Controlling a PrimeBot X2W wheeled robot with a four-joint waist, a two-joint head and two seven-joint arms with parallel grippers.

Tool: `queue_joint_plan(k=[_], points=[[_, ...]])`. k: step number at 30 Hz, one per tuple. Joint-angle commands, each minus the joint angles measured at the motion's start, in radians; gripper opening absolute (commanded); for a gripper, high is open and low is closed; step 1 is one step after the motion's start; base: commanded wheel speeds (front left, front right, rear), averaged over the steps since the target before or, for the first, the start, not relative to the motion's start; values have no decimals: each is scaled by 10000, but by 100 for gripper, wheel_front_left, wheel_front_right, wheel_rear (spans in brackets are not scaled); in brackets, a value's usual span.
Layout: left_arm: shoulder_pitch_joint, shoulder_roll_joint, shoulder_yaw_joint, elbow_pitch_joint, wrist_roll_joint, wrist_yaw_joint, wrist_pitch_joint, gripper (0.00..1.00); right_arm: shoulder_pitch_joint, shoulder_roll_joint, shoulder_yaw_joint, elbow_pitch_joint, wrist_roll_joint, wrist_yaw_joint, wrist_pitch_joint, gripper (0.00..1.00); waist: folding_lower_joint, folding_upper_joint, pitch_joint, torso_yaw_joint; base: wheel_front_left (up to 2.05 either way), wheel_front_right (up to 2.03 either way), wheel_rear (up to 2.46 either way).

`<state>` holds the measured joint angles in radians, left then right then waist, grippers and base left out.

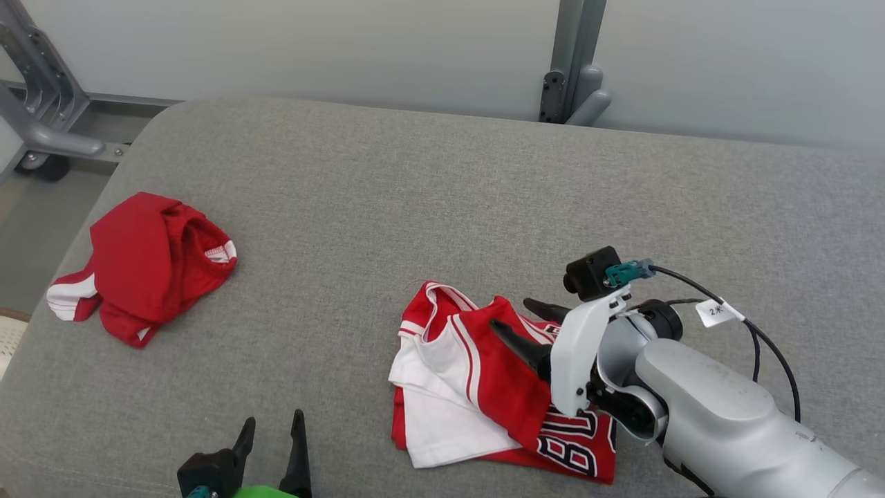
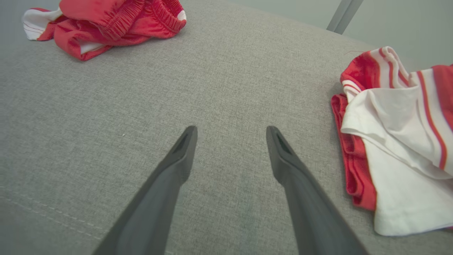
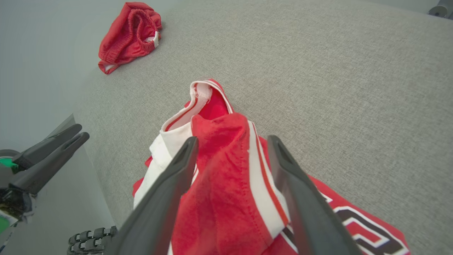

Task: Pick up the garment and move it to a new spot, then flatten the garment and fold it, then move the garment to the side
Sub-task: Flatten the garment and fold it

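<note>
Right gripper (image 1: 510,312) spread wide over the crumpled jersey (image 1: 487,380), its number partly hidden; left gripper (image 1: 274,417) released.

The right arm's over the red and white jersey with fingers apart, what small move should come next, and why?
Probably lower the right gripper slightly and close its fingers on the raised red fold of the jersey. The fingers stand open on either side of that ridge, holding nothing, and the jersey lies crumpled on the grey cushion, not yet lifted.
</note>
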<state>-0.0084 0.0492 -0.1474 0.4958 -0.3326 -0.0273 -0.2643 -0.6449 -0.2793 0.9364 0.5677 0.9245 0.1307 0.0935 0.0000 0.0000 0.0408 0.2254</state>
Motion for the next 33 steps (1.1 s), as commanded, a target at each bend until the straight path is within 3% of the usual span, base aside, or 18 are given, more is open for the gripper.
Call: queue_joint_plan(k=[1,4,6,7,8,15,23,24,25,26,33], points=[[78,28,-7,-1,-89,16,4,100,-107,-15,8,94,-97,-1,116,89,0,0,60,50,0,0,0],[23,28,-56,-27,-144,54,4,100,-148,46,65,224,-201,0,319,67,0,0,134,87,0,0,0],[-45,30,-103,-50,-194,87,4,100,-163,67,120,258,-289,-1,395,39,0,0,182,104,0,0,0],[-79,30,-121,-62,-210,93,3,100,-162,82,171,258,-324,-1,426,15,0,0,207,110,0,0,0],[-110,30,-134,-73,-197,106,4,100,-160,98,221,230,-351,-1,444,0,0,0,230,114,0,0,0],[-208,30,-127,-82,-218,107,4,100,-187,254,497,-415,-250,0,313,0,0,0,299,94,0,0,0],[-239,30,-186,-65,-224,78,3,100,236,414,1700,-1951,548,-1,734,0,0,0,246,106,0,0,0],[-248,30,-188,-60,-219,76,4,100,255,432,1843,-2102,610,0,677,46,0,0,243,107,0,0,0],[-248,30,-188,-60,-219,76,4,100,255,432,1843,-2102,610,0,677,46,0,0,243,107,0,0,0],[-258,30,-189,-55,-214,74,4,100,252,445,1937,-2199,690,0,566,100,0,0,239,107,0,0,0],[-235,29,-42,-69,-107,124,3,100,206,223,2048,-2164,764,-1,-450,100,0,0,154,-75,0,0,0]])
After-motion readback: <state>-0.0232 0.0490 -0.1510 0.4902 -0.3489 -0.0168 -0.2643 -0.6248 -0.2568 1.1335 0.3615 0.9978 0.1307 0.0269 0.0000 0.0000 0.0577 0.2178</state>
